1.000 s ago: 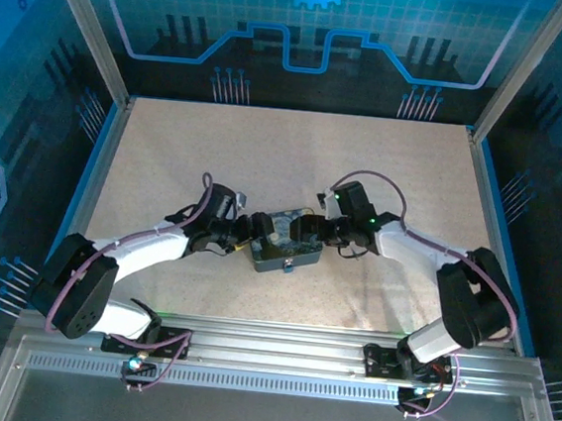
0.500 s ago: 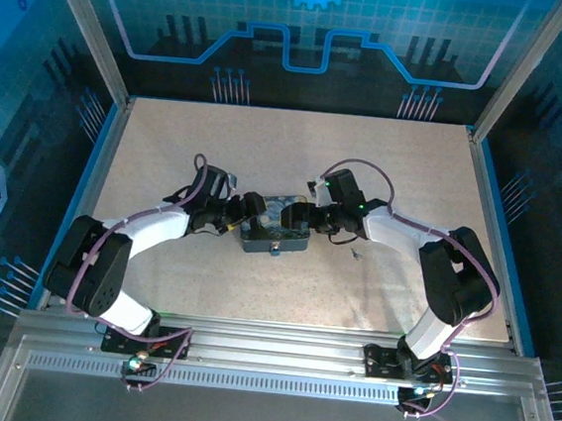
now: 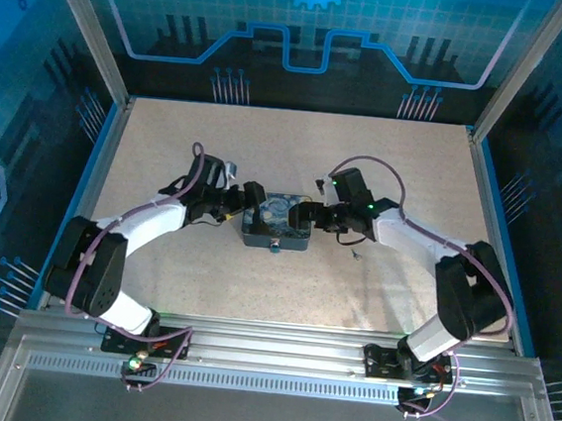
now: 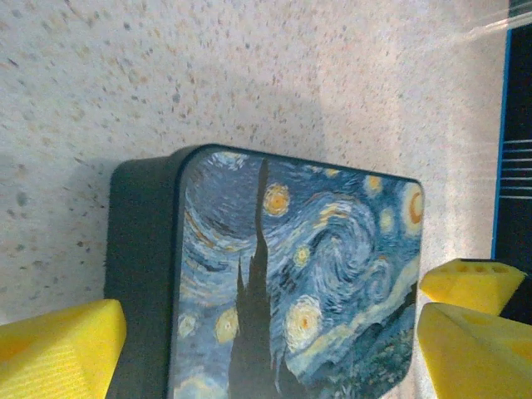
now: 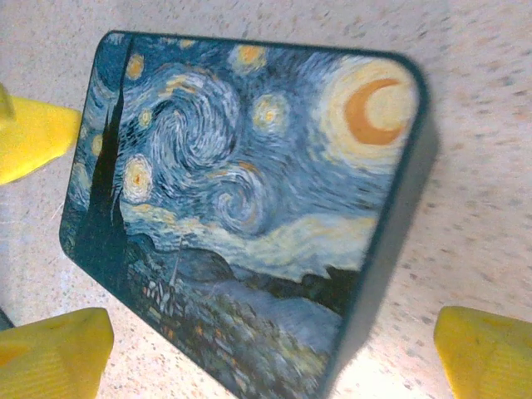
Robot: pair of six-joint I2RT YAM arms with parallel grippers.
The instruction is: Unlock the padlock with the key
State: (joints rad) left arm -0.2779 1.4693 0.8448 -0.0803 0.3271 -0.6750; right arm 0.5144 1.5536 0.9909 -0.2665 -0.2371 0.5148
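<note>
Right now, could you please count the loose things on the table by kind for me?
Box: 1
Padlock: 1
Key: 1
Total: 3

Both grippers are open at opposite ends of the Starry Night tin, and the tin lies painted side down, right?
Not quite: the tin lies painted side up; both wrist views show the Starry Night picture facing the camera. The rest holds: the left gripper and the right gripper are open at its opposite ends.
</note>
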